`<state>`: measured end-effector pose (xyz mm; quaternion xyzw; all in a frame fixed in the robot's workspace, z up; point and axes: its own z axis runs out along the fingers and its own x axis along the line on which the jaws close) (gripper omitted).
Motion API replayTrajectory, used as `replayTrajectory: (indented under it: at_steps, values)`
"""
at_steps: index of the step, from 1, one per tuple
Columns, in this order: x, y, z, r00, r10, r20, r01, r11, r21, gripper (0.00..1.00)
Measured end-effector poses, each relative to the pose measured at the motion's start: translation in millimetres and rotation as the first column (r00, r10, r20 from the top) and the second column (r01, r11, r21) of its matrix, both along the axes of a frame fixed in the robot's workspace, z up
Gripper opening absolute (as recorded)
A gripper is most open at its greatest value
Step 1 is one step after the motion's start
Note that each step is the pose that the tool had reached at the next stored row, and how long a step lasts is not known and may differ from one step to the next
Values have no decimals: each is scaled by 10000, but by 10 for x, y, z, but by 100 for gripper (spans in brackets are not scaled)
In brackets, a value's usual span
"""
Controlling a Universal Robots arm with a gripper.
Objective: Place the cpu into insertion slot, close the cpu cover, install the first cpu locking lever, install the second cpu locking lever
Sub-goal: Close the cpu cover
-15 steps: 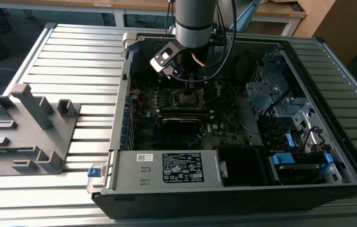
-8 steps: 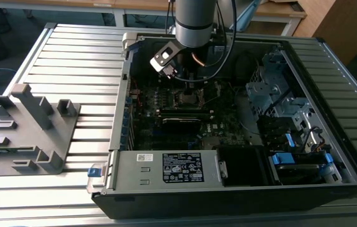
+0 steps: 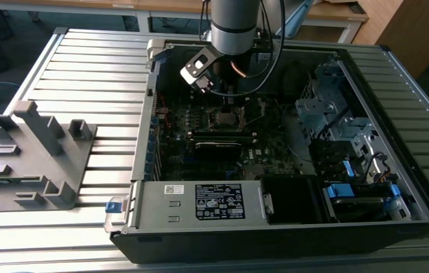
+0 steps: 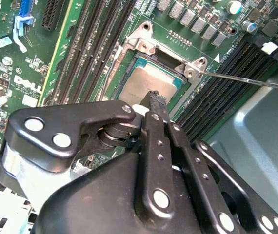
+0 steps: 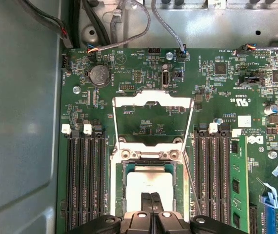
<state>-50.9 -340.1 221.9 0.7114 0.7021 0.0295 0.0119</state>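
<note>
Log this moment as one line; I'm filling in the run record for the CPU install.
cpu: lying in insertion slot | cpu cover: open, swung back | gripper: shut, tips over cpu

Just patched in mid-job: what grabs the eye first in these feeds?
The black tool, shut, hovers over the grey cpu seated in the insertion slot. The silver cpu cover stands open beside the slot. In the exterior view the arm reaches into an open computer case on a slatted table.

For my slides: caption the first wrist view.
Gripper at the cpu seated in the insertion slot, cpu cover open.
</note>
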Motion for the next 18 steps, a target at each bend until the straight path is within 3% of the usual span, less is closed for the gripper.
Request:
replayTrajectory:
  at_steps: [11,18]
  values:
    - [0,0,16,10000,-1,-1,1,10000,-1,11]
    - [0,0,140,10000,0,-1,0,10000,-2,11]
